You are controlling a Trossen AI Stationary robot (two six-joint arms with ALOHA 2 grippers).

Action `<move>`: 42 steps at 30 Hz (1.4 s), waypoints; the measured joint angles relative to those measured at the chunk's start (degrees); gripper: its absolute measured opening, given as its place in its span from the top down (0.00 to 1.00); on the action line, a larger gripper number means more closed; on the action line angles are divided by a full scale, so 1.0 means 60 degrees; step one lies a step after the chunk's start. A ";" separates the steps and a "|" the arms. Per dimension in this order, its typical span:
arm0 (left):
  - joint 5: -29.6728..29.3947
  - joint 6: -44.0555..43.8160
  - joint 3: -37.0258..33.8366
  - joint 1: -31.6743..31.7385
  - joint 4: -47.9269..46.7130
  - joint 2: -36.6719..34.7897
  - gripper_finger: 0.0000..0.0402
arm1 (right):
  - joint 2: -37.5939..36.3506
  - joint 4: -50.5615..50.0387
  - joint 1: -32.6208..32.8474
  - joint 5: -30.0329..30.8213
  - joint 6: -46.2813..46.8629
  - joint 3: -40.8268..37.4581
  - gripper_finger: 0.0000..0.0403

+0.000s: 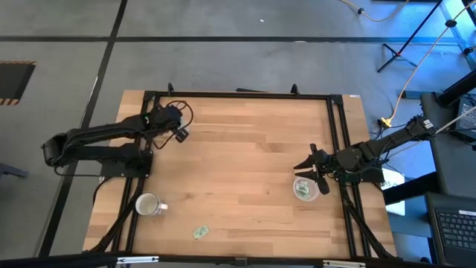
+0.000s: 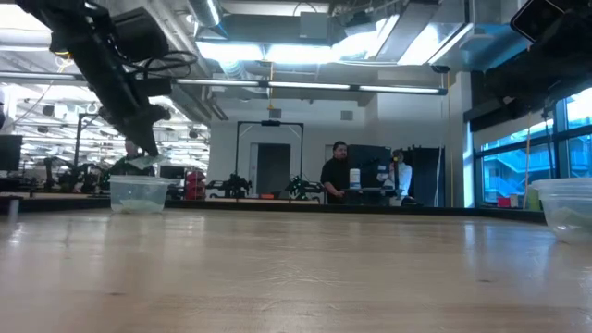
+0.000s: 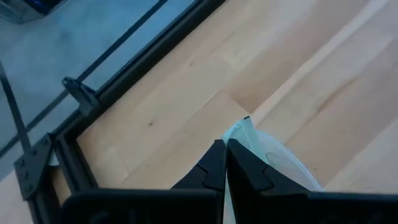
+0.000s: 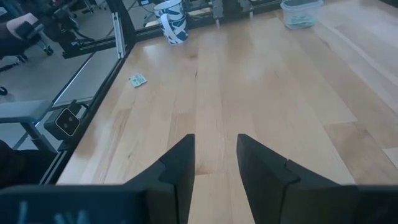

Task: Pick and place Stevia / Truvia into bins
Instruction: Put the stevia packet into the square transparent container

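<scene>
High view shows your spread right claw (image 1: 306,167) beside the filled clear plastic bin (image 1: 304,188); one pale-green sachet (image 1: 200,232) remains on the worktop (image 1: 245,149); left claw (image 1: 181,135) pressed together.

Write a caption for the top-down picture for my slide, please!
Right gripper open by a bin of sachets; left gripper shut; one sachet near the mug.

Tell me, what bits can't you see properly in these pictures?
- High view: sachets in the bin, too small to count, right gripper overhanging its rim.
- Low view: a bin at the right, cut by the picture's edge.
- Left wrist view: a pale thing under the shut left gripper, blurred; sachet or bin unclear.
</scene>
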 joint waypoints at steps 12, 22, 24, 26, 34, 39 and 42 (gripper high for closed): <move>0.0153 -0.0673 -0.0070 0.0283 0.0005 0.0749 0.99 | 0.0000 0.0002 -0.0004 -0.0004 -0.0004 -0.0004 0.70; 0.0401 -0.0749 -0.0070 0.0297 -0.0081 0.1444 0.96 | 0.0000 0.0002 0.0000 -0.0004 0.0002 -0.0003 0.70; 0.0608 -0.0749 -0.0070 0.0297 -0.0172 0.1466 0.94 | 0.0000 0.0002 -0.0003 -0.0004 0.0005 -0.0003 0.70; 0.0622 -0.0749 -0.0070 0.0297 -0.0178 0.1461 0.91 | 0.0000 0.0002 -0.0001 -0.0004 0.0005 -0.0004 0.70; 0.0412 -0.0494 -0.0001 0.0297 -0.0245 0.1442 0.82 | 0.0000 0.0002 0.0000 -0.0007 0.0331 0.0000 0.70; 0.0589 -0.0058 0.0567 0.0098 -0.0130 0.1248 0.79 | 0.0000 0.0002 -0.0001 -0.0007 0.0383 -0.0001 0.70; 0.1337 0.0382 0.1051 -0.0209 -0.0049 0.1057 0.77 | 0.0000 0.0002 -0.0004 -0.0007 0.0504 0.0000 0.70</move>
